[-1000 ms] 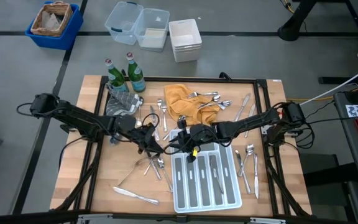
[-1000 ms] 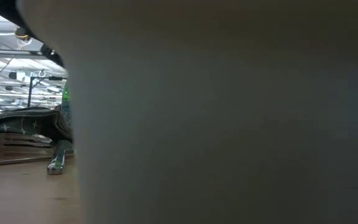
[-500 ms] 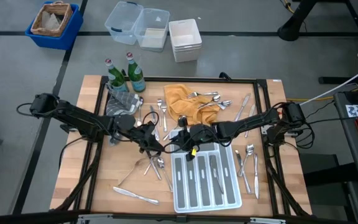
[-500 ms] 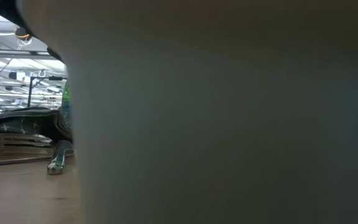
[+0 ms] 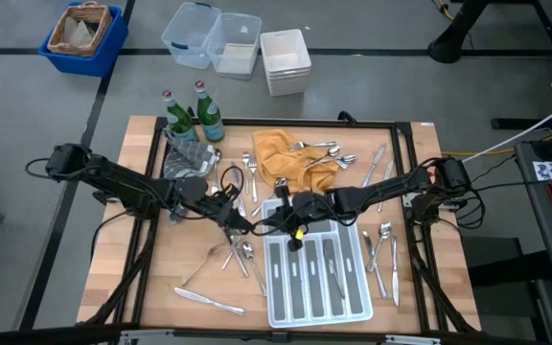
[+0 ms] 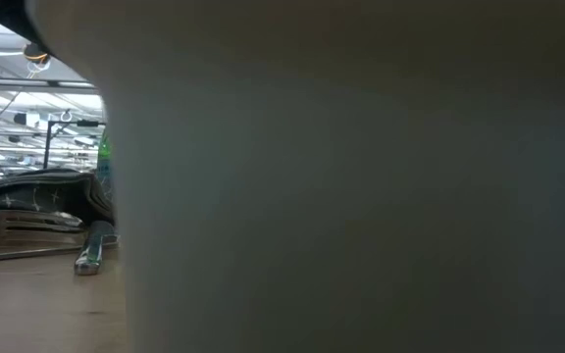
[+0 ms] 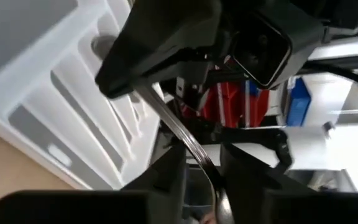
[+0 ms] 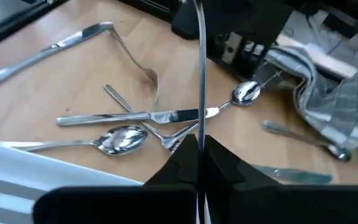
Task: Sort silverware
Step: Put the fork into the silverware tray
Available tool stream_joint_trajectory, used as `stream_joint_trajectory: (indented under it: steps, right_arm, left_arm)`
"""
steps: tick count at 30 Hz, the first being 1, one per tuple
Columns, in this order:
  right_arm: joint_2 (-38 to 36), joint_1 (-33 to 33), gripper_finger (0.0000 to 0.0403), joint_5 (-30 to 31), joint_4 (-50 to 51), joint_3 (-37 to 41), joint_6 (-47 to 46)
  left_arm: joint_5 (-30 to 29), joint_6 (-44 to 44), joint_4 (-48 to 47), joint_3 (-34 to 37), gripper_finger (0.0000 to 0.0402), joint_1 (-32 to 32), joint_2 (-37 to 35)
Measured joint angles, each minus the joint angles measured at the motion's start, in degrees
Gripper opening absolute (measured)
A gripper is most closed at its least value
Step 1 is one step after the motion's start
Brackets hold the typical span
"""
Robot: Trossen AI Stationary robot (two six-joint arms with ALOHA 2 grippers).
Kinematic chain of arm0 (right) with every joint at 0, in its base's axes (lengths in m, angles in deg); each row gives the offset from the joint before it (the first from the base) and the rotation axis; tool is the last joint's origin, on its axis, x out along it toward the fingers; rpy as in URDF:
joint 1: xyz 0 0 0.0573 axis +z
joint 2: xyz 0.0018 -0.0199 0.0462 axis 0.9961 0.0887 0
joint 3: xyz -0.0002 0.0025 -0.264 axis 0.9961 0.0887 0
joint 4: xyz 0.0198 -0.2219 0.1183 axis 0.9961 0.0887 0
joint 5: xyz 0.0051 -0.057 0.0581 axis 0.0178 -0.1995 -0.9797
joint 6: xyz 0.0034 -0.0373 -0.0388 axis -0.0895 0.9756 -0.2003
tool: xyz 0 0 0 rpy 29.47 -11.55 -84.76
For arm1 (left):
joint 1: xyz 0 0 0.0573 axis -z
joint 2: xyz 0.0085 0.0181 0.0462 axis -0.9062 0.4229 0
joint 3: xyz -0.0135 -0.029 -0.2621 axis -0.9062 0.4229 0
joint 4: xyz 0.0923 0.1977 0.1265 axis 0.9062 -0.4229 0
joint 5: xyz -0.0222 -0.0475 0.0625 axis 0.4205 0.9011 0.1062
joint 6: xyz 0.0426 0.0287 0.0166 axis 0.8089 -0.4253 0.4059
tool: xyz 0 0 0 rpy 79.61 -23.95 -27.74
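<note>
High view: we see the left gripper [image 5: 241, 224] and the right gripper [image 5: 268, 226] meeting nose to nose just off the far left corner of the white tray [image 5: 362, 309], which holds a single knife in its slots. More silverware [image 5: 245, 257] lies loose on the wooden table [image 5: 123, 259] beside the tray, with other pieces on the yellow cloth [image 5: 281, 158] and along the tray's right side. Two green bottles [image 5: 192, 115] stand at the far left.

Low view: we find most of the picture blocked by something pale and close; a fork, another utensil's handle, a dark folded cloth and part of a green bottle show at the left.

Left wrist view: we look past the left fingers [image 7: 166, 174], which stand apart on either side of a slim utensil [image 7: 179, 130] without pressing it, while the right gripper [image 7: 143, 92] beyond pinches its far end.

Right wrist view: we see the right fingers [image 8: 188, 163] clenched on that utensil's thin handle [image 8: 199, 74], above knives, spoons and a fork on the wood and a grey striped towel [image 8: 328, 87].
</note>
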Motion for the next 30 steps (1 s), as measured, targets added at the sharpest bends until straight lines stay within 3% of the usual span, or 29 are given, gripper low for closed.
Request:
stream_joint_trajectory:
  steps: [6, 14, 24, 30]
  right_arm:
    - [-1.2, 2.69, 0.0007, -0.15, 4.46, -0.13, -6.9]
    - [-4.9, 7.64, 0.0005, 2.17, 12.72, -0.13, -21.5]
    - [-8.02, 15.79, 0.0006, 2.28, 29.64, -0.13, -63.94]
    - [-7.98, 21.18, 0.0004, 0.24, 33.11, -0.11, -89.17]
  left_arm:
    - [0.95, 9.58, -0.08, 0.0, 0.0129, -1.18, -2.13]
    - [6.41, 15.28, -4.69, 0.0, 0.0128, -5.46, -7.21]
    - [6.74, 21.3, -19.06, 0.02, 0.0123, -7.45, -12.58]
    - [6.76, 22.76, -24.99, 0.02, 0.0123, -7.06, -12.73]
